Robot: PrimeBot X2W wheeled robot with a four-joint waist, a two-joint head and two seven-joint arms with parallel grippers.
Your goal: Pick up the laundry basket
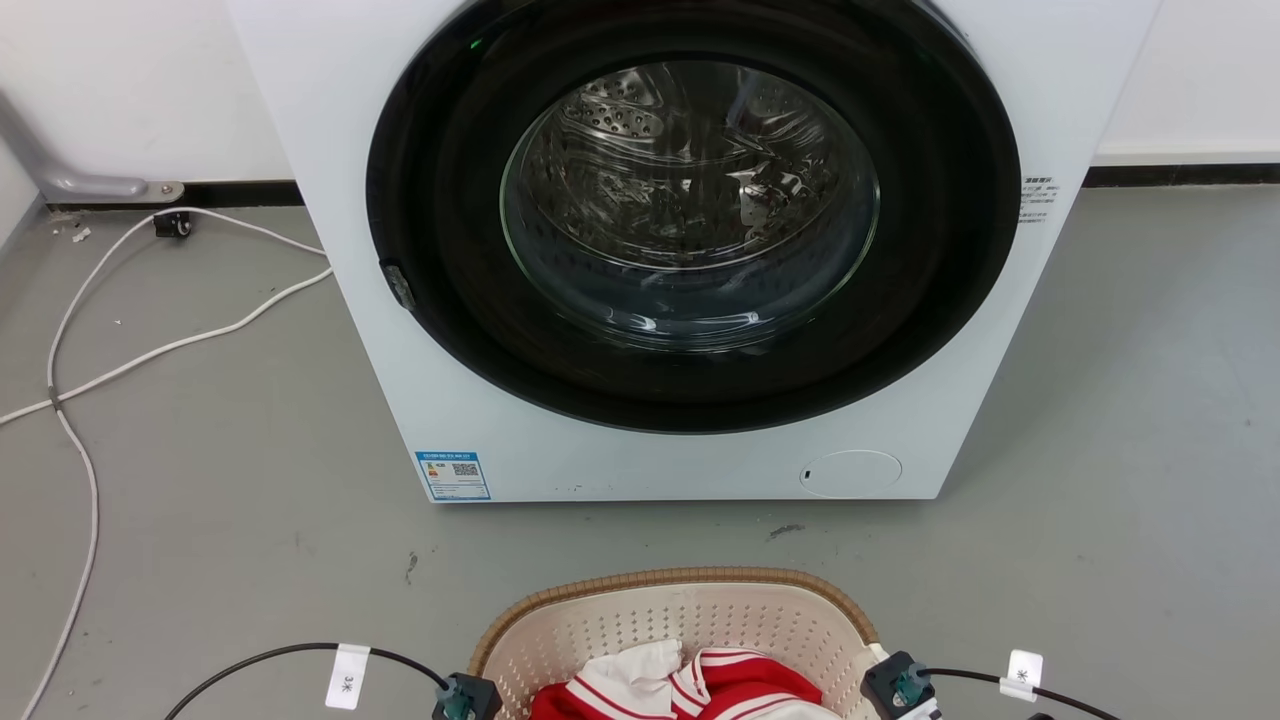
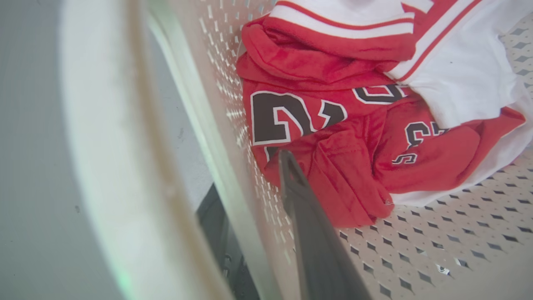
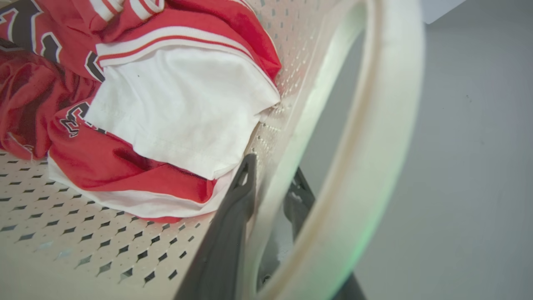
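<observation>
Grey floor with washing machine at 12 o'clock; laundry basket at 6 o'clock, clothes inside; left gripper at its 9 and right gripper at 3 straddle side walls, clamping unclear; likely grasp step, next needs firm squeeze, level lift.

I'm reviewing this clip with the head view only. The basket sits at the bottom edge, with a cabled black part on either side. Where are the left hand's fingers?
Observer: The left hand straddles the laundry basket wall. One finger is inside beside the red jersey, and the other is outside, between the wall and the white handle.
Operator: And the right hand?
Observer: The right hand straddles the opposite wall the same way, with its outer finger in the gap behind the right-side handle.
</observation>
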